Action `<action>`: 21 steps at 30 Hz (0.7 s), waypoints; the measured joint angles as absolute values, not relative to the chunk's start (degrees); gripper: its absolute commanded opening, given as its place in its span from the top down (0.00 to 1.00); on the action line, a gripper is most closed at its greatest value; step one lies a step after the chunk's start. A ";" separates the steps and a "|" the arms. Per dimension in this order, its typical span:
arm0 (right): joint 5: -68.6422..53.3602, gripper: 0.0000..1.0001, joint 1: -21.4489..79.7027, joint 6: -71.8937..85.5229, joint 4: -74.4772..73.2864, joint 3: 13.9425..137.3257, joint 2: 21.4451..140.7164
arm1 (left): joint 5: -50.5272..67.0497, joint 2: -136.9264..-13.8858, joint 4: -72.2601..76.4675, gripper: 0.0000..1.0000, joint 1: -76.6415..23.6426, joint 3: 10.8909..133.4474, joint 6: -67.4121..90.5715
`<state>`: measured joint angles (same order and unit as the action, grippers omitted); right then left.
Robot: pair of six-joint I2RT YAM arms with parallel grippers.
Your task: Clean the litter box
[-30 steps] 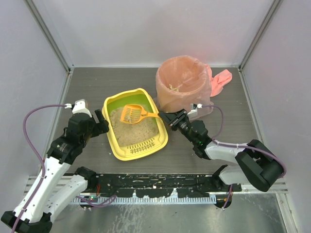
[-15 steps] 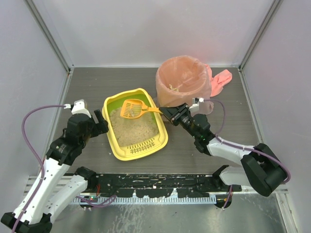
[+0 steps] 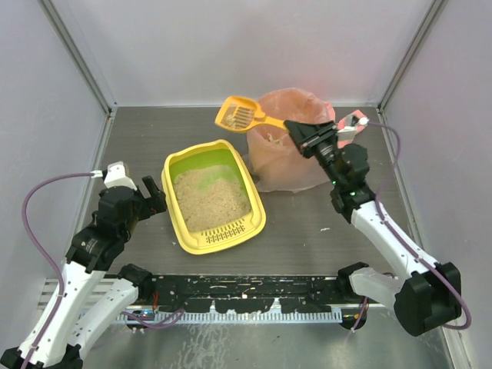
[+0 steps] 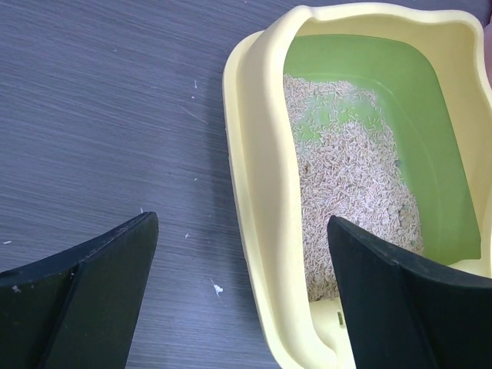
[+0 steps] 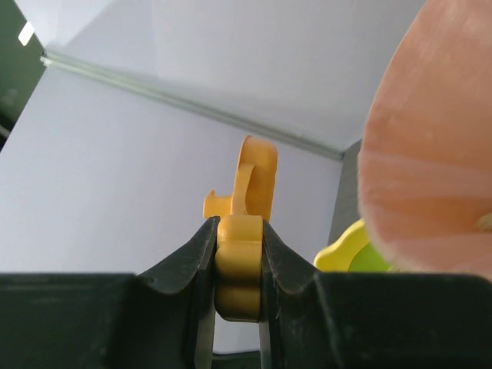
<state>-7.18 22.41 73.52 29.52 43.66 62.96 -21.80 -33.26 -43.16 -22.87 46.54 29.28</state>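
The litter box (image 3: 217, 231) stands on the table (image 3: 323, 219) left of centre, near the pink-bagged bin (image 3: 288, 157), with beige litter lying toward its slotted near end. The right gripper (image 3: 296, 129) is pinched on the handle of the orange scoop (image 3: 238, 114), which is raised with its head left of the bin's rim in the top view. The left gripper (image 3: 151, 194) hovers just beside the box's left wall, jaws spread wide and holding nothing.

No text, label, brand, number or sign can be read on anything in these views.
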 measured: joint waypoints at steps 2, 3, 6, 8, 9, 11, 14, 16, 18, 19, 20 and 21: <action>-7.97 0.99 17.78 72.38 26.00 45.63 61.23 | -21.93 -32.95 -43.38 0.05 -22.85 46.35 29.28; -8.21 0.99 15.59 71.61 24.12 46.52 60.29 | -21.96 -32.80 -43.46 0.05 -22.85 46.22 29.28; -8.08 0.99 10.48 67.88 18.33 48.86 57.52 | -22.17 -32.03 -43.68 0.05 -22.85 45.63 29.28; -7.55 0.99 8.64 64.84 15.16 50.15 56.03 | -22.31 -31.73 -44.03 0.05 -22.85 45.52 29.30; -7.14 0.99 8.10 63.37 13.85 50.70 55.42 | -22.31 -31.64 -44.10 0.04 -22.85 45.50 29.30; -5.56 0.99 7.31 59.27 10.39 52.18 54.26 | -22.31 -31.59 -44.10 0.04 -22.85 45.50 29.30; -3.07 0.99 7.11 52.40 5.63 54.96 54.06 | -22.31 -31.59 -44.07 0.04 -22.85 45.47 29.28; -1.80 0.99 7.11 47.51 2.68 56.99 54.65 | -22.31 -31.59 -44.07 0.04 -22.85 45.43 29.28; -1.43 0.99 7.11 42.59 0.58 58.74 55.46 | -22.28 -31.57 -44.05 0.04 -22.85 45.30 29.30; -1.56 0.99 7.11 40.38 -0.16 59.46 55.86 | -22.31 -31.57 -44.07 0.04 -22.85 45.28 29.28; -1.83 0.99 7.11 37.95 -0.99 60.34 56.42 | -22.31 -31.55 -44.07 0.04 -22.85 45.21 29.28; -2.48 0.99 7.11 35.24 -1.98 61.41 57.10 | -22.28 -31.51 -44.10 0.04 -22.85 45.17 29.28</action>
<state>-2.48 7.11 35.24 -1.98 61.41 57.10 -22.28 -31.51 -44.10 -22.85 45.17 29.28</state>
